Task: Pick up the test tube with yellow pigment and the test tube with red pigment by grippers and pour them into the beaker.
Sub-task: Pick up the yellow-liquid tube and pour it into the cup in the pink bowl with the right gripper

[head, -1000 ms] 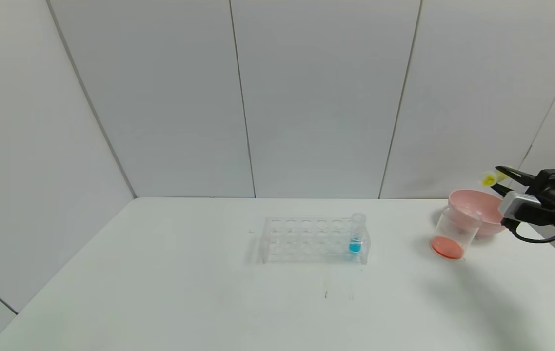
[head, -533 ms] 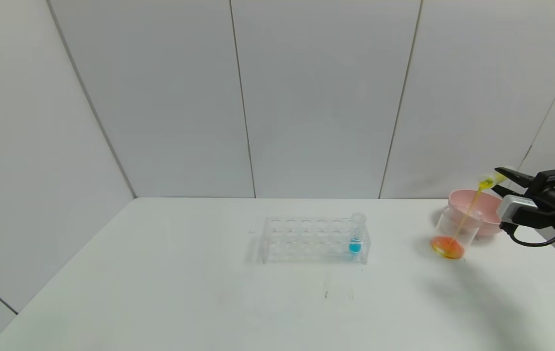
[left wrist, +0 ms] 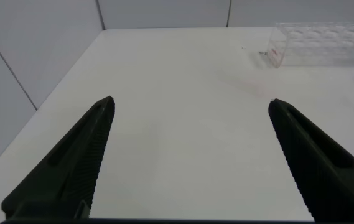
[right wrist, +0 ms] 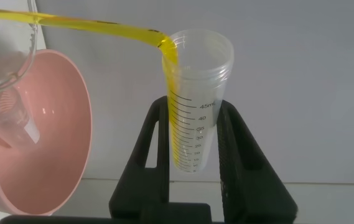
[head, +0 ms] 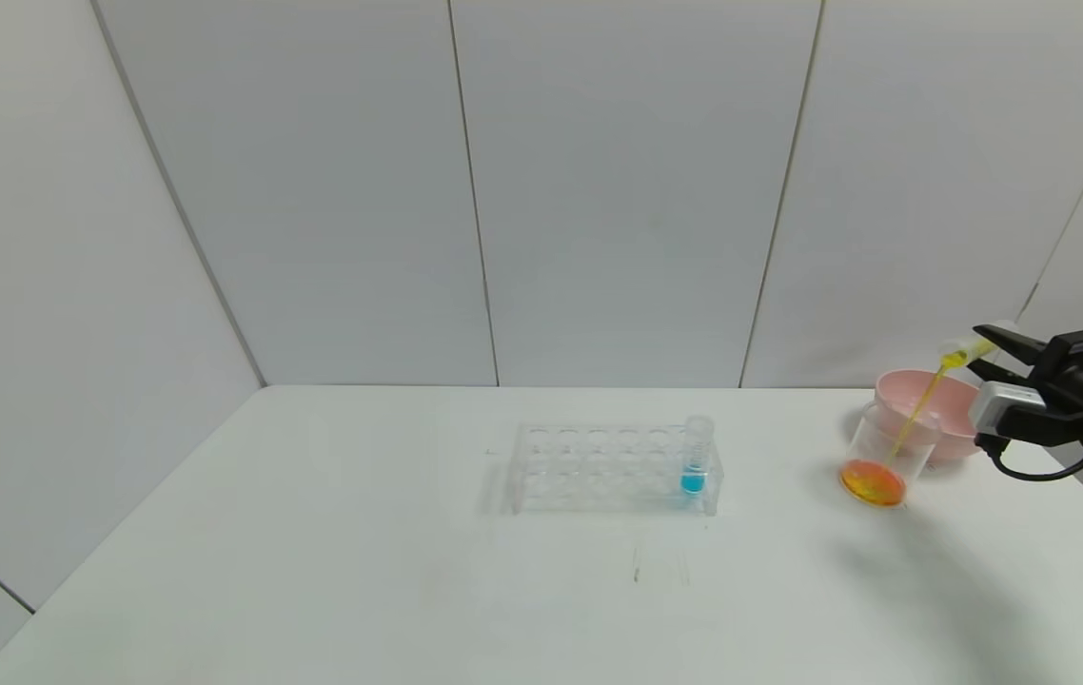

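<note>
My right gripper [head: 991, 344] is shut on the test tube with yellow pigment [head: 964, 354], holding it tilted above the beaker [head: 887, 455] at the table's right. A yellow stream runs from the tube's mouth into the beaker, which holds orange liquid at its bottom. In the right wrist view the marked tube [right wrist: 204, 74] sits between the fingers of the right gripper [right wrist: 195, 104], and the beaker's rim [right wrist: 9, 59] is beside it. No tube with red liquid shows. My left gripper [left wrist: 190, 101] is open and empty over the table's left side.
A pink bowl [head: 932, 411] stands just behind the beaker; a clear tube [right wrist: 15, 121] lies in the pink bowl [right wrist: 58, 143]. A clear rack [head: 599, 468] at mid-table holds a blue-liquid tube [head: 696, 457]. The table's right edge is close to the right arm.
The right gripper has tipped the yellow tube and the liquid now streams into the beaker. The beaker's liquid has turned from red to orange.
</note>
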You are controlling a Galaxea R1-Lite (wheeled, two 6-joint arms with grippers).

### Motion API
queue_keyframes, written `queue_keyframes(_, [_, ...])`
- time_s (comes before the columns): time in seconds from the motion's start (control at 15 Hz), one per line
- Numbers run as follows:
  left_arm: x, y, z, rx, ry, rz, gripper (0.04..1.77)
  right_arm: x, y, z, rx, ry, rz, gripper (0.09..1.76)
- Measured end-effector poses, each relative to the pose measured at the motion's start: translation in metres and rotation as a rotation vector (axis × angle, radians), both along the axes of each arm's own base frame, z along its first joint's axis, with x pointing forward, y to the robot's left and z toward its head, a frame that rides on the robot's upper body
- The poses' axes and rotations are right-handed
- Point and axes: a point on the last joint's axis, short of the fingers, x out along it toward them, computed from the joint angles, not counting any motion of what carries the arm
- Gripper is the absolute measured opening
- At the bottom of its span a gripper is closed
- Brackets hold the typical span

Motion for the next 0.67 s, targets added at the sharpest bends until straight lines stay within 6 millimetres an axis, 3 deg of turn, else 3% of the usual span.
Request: queue_keyframes(0.67, [0.0, 0.0, 0.0, 0.0, 0.0, 0.0, 1.76, -0.0006, -0.0007, -0.0002, -0.079, -0.021, -0.025, 0.52])
